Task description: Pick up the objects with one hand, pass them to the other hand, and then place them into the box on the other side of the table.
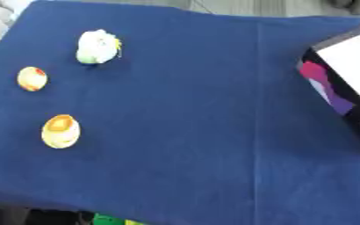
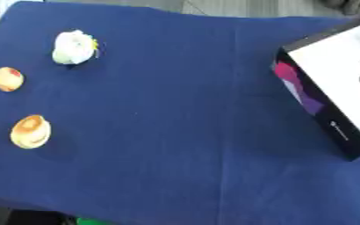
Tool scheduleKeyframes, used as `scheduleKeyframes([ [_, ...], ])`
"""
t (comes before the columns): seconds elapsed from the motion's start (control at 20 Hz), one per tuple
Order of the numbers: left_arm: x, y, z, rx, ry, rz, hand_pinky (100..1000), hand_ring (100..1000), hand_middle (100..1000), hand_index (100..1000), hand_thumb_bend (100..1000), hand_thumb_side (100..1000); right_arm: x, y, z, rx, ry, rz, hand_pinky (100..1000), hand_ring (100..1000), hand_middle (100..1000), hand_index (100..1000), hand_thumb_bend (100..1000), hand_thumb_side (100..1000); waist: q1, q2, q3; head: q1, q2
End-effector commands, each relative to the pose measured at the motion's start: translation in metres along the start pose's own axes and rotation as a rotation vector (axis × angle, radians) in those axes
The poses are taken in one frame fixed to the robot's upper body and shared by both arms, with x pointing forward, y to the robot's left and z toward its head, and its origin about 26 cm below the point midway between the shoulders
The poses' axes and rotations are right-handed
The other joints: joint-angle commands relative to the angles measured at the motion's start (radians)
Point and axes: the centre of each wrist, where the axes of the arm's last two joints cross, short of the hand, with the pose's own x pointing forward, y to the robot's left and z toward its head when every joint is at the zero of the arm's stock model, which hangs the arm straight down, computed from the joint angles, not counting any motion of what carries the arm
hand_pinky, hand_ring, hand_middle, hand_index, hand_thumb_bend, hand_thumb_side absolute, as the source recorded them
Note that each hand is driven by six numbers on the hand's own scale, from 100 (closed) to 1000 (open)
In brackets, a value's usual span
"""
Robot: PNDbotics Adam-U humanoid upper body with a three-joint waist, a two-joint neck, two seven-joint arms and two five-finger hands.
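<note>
Three small objects are seen on the left part of a bench (image 1: 183, 132) that is covered by a dark blue cloth (image 2: 175, 167). Farthest from the camera lies a pale white and green object (image 1: 98, 46) with a touch of yellow on its right side; its exact kind cannot be made out. Nearer and further left, a small round yellow-orange object (image 1: 32, 78) with a reddish patch is set apart from it. Nearest of the three, an egg-shaped yellow object (image 1: 61, 131) with an orange top is placed, well apart from the other two. None of the three touches another.

On the right side of the bench a box (image 2: 344, 118) is found, lying askew to the cloth's edge. Its side wall is black with pink, purple and white shapes, and its inside is seen as white. The box is well apart from the three objects, with a wide stretch of bare cloth between them. A straight crease is seen running down the cloth between the objects and the box.

Neither hand is clearly shown in either view, so the state of the hands cannot be told.
</note>
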Motion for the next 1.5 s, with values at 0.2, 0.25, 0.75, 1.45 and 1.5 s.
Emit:
scheduleKeyframes([
  [0.2,0.017,0.019,-0.008,0.032,-0.038,-0.06,905,892,802,902,487,211,0.009,-0.002,-0.005,0.038,-0.03,0.027,969,1000,1000,1000,100,553,0.001,-0.03,0.003,0.006,-0.005],
  [0.25,0.02,0.02,-0.01,0.036,-0.043,-0.063,905,892,802,902,488,212,0.009,-0.002,-0.005,0.04,-0.03,0.027,969,1000,1000,1000,100,553,0.001,-0.03,0.002,0.007,-0.004],
  [0.75,0.039,0.026,-0.025,0.107,-0.058,-0.07,893,886,797,884,493,246,0.009,0.0,-0.006,0.051,-0.028,0.022,970,1000,1000,1000,100,553,0.002,-0.028,-0.005,-0.001,-0.004],
  [1.45,0.05,0.006,-0.051,0.146,0.16,-0.028,877,886,792,868,412,223,0.009,0.005,-0.007,0.067,-0.025,0.009,971,1000,1000,1000,100,555,0.0,-0.021,-0.014,0.011,0.005],
  [1.5,0.052,0.005,-0.053,0.155,0.171,-0.031,874,885,791,872,405,214,0.009,0.005,-0.007,0.069,-0.025,0.008,971,1000,1000,1000,100,556,-0.001,-0.02,-0.015,0.013,0.005],
])
